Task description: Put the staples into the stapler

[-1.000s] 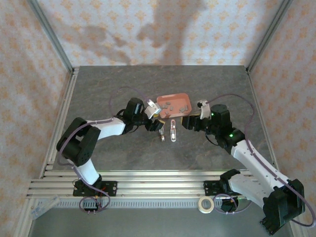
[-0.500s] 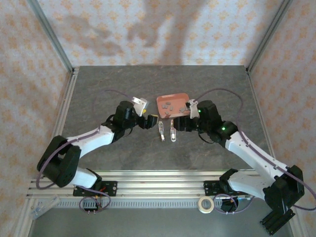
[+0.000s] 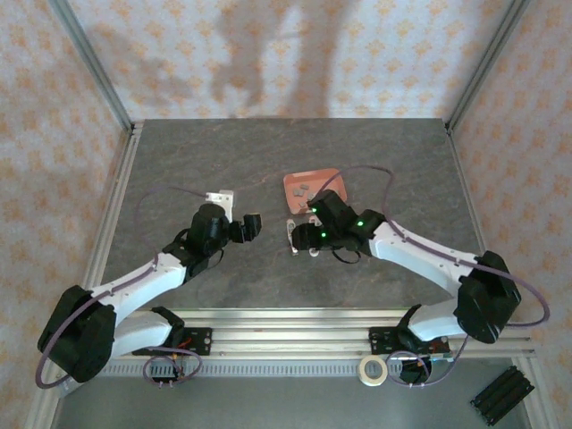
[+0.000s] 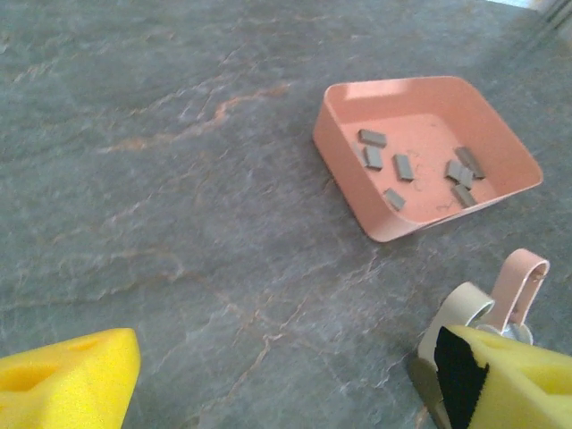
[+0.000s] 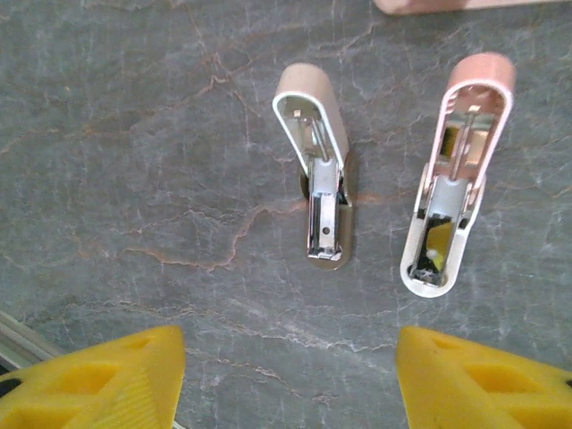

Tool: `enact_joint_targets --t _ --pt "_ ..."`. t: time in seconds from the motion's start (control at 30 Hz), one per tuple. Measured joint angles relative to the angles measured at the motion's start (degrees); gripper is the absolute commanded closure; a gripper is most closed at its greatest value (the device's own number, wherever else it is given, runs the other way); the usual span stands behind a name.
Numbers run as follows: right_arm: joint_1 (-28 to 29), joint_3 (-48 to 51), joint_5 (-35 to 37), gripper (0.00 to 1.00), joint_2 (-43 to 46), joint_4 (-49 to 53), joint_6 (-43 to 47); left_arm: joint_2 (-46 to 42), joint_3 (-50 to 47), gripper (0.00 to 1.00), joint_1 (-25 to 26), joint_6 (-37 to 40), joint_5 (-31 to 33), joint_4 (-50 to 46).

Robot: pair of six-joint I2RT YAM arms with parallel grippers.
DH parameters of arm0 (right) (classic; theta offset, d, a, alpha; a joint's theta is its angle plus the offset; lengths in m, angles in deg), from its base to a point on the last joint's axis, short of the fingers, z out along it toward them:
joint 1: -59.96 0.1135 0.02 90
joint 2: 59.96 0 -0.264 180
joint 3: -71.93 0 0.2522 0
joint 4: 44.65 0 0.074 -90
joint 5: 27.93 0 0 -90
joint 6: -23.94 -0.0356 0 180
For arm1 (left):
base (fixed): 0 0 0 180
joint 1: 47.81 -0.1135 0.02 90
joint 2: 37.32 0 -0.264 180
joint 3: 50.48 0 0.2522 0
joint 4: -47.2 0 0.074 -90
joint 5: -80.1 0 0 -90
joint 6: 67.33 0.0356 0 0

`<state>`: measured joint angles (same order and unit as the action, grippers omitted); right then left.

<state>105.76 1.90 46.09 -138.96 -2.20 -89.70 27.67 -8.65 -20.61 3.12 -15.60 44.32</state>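
Vs a second ago: left arm has pulled back toward 8 o'clock, away from the tray, so the left gripper now hangs over bare table, at 9 o'clock of the staplers. Right arm has swung in toward 9 o'clock, and the right gripper now sits above the staplers, covering part of them in the top view. Tray and staplers have not shifted.

Left gripper: fingers spread wide, nothing between them. Right gripper: fingers part open and empty; the staplers lie past the tips, not touched.

Tray: salmon-pink, rectangular, shallow, at 12 o'clock of the staplers and near them without touching. It lies flat on the table. Left wrist view shows its inside, with about eight staples loose on the floor, spread over both the 9 and 3 o'clock halves.

Staplers: on the table at centre, lying open with their insides facing up, two of them side by side. Beige-capped one lies at 9 o'clock of the pink-capped one, with a clear gap between. Silvery metal channel shows in the beige one. Can't tell whether any staples are loaded.

Staples: small grey strips, all in the tray, scattered, a few touching each other.
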Motion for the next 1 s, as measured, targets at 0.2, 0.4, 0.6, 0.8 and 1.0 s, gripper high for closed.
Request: enact_joint_targets --t 0.2,0.4,0.6,0.8,1.0 --pt "1.07 -0.39 1.05 0.38 -3.54 0.0 -3.87 -0.13 -1.29 0.13 0.0 -1.64 0.46 -1.2" --pt "1.97 -1.57 1.03 0.38 -7.41 0.02 -6.01 -0.04 -1.79 0.13 0.0 -2.56 0.44 -1.18" --pt "2.45 -2.97 1.01 0.39 -10.56 -0.02 -7.04 0.59 -2.01 0.13 0.0 -3.39 0.42 -1.16" --pt "2.45 -4.02 0.79 0.4 -13.53 -0.15 -7.41 1.6 -2.01 0.13 0.0 -3.56 0.39 -1.01" --pt "2.45 -6.38 1.29 0.41 -16.63 -0.07 -7.45 2.91 -2.01 0.13 0.0 -3.56 0.2 -0.98"
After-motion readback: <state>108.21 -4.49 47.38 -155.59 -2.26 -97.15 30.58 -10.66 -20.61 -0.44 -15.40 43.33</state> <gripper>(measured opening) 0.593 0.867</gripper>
